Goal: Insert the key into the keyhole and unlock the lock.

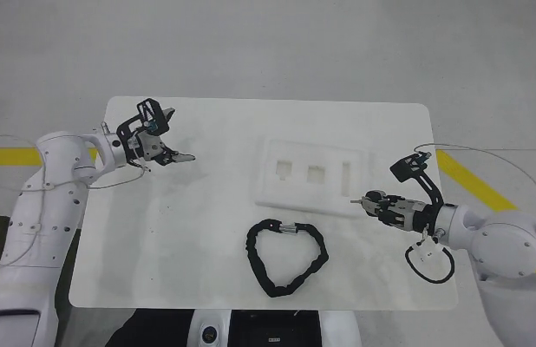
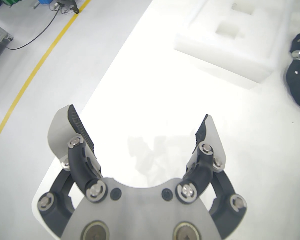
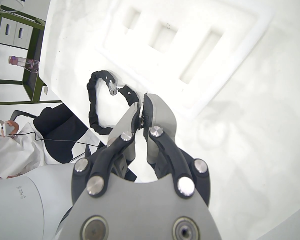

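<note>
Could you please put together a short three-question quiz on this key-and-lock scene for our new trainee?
1. True or false: the left gripper is open and holds nothing.
2. How many recesses does the foam tray have? A) two B) three C) five
3. Fill in: the right gripper is shut on a small metal piece, apparently the ____, and is not touching the chain lock.
Key: 1 true; 2 B; 3 key.
</note>
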